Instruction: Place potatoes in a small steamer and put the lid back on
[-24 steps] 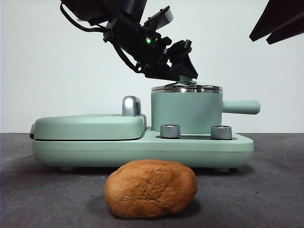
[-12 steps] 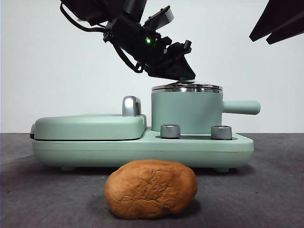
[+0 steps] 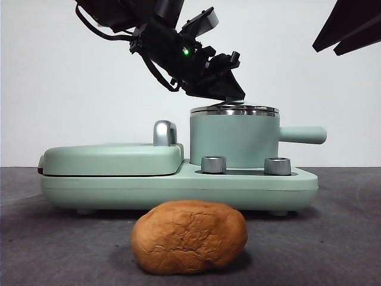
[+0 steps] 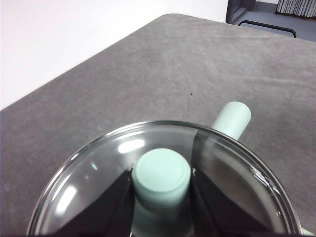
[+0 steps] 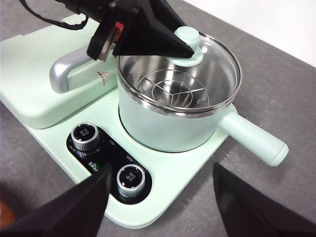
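Observation:
The potato [image 3: 189, 236], an orange-brown cracked lump, lies on the table in front of the cooker. The mint-green small steamer [image 3: 233, 142] stands on the cooker's right side, its handle [image 3: 303, 134] pointing right. The glass lid [image 5: 217, 59] sits on the steamer's steel rim. My left gripper [image 3: 229, 89] reaches down from the upper left and is shut on the lid's green knob [image 4: 162, 177], a jaw on each side. My right gripper [image 5: 163, 197] hovers open above the cooker's front, holding nothing; it shows as a dark tip [image 3: 351, 27] at the top right of the front view.
The flat green griddle [image 3: 113, 158] with its steel handle [image 3: 165, 132] fills the cooker's left half. Two steel dials [image 3: 214, 164] [image 3: 277, 165] sit on the base in front of the steamer. A steel rack [image 5: 173, 91] lies inside the pot.
The left gripper has shifted very slightly at the knob, which now shows less below its jaws. The lid, the steamer and the potato have not moved.

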`<act>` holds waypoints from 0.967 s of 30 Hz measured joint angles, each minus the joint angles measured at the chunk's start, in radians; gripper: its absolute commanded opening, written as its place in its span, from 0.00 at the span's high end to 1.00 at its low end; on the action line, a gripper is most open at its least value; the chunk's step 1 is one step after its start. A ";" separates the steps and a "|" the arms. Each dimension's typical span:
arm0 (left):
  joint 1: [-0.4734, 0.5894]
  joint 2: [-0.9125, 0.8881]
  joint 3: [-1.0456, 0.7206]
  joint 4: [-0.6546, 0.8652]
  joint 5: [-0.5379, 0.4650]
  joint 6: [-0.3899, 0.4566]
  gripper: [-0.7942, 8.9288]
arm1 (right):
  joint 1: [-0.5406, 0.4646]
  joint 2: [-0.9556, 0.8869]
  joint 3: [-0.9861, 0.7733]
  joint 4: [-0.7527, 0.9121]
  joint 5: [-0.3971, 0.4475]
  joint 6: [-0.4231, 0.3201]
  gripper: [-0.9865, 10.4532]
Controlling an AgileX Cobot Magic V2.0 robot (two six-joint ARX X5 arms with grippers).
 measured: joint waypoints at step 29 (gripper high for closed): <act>0.064 -0.358 0.000 -0.309 -0.055 -0.079 0.91 | 0.022 0.000 0.000 -0.003 0.000 0.000 0.63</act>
